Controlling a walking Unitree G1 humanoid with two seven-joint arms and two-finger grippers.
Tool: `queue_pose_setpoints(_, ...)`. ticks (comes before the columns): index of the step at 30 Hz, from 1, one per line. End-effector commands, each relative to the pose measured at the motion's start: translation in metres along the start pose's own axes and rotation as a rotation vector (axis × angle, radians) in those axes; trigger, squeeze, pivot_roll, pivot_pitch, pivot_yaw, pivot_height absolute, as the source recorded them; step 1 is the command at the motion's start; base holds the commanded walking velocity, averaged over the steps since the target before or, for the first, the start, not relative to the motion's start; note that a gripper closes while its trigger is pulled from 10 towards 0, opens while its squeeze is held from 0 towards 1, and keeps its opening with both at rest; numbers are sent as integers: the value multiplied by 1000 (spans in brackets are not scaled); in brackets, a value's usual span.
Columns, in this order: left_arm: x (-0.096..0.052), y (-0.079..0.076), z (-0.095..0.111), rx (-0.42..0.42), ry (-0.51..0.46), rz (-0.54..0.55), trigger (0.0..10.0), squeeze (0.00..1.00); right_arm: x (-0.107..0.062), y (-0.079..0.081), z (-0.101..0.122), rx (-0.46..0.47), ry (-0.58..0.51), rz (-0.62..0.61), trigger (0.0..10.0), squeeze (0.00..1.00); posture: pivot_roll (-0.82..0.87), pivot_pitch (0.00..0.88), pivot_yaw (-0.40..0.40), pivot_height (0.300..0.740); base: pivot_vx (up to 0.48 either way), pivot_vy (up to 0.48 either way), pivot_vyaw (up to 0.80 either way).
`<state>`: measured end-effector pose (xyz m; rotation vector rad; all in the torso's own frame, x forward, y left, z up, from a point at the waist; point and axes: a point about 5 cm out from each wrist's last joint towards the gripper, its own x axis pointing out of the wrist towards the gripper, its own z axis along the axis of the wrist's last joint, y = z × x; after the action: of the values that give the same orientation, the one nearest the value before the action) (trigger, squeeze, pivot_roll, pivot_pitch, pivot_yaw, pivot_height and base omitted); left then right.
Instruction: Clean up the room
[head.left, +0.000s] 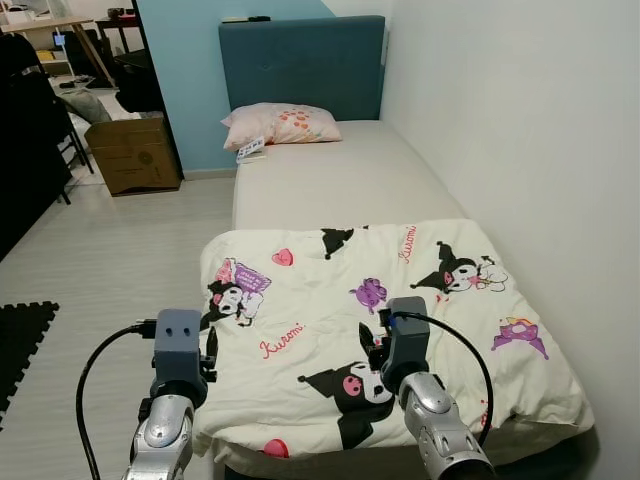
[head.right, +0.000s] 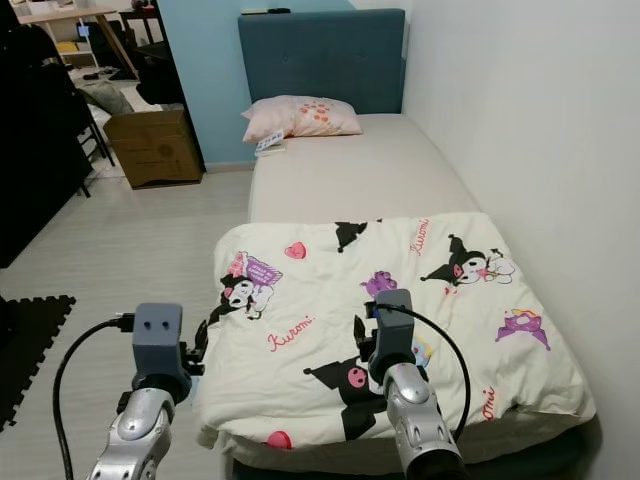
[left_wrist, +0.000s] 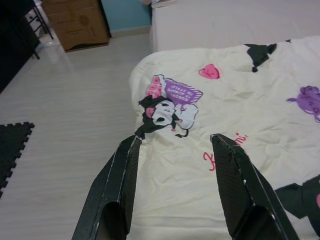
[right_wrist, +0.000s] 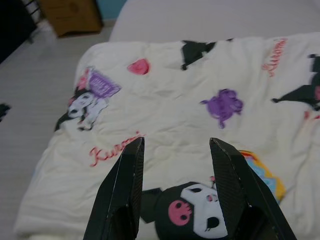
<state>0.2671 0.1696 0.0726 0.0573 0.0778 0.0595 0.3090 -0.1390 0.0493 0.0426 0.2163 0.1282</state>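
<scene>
1. The left end effector (left_wrist: 172, 187) hovered with its fingers spread and empty above the left edge of the blanket (head.left: 400, 320).
2. The blanket lay folded across the foot half of the bed (head.left: 340, 175), so bed-making seemed in hand.
3. The right end effector (right_wrist: 175, 192) hung spread and empty over the blanket's middle; next, each likely needed an edge to pinch.

cream blanket (head.left: 400, 310) with black, purple, pink cartoon prints; teal headboard (head.left: 300, 65); pink pillow (head.left: 283, 124).
</scene>
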Motion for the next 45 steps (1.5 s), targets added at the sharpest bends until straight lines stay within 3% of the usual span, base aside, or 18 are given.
queue_pose_setpoints(1,0,2,-2,12,14,-11,10000,0,1,0,1,16,-12,-7,10000,0,43,33,16,740,0,0,0)
queue_pose_setpoints(8,0,4,-1,-3,8,3,10000,0,0,1,1,19,-10,-3,10000,0,43,29,14,740,0,167,0)
queue_pose_setpoints(45,-5,11,4,12,0,-10,10000,0,4,14,0,44,-11,32,10000,0,81,10,16,740,0,450,0)
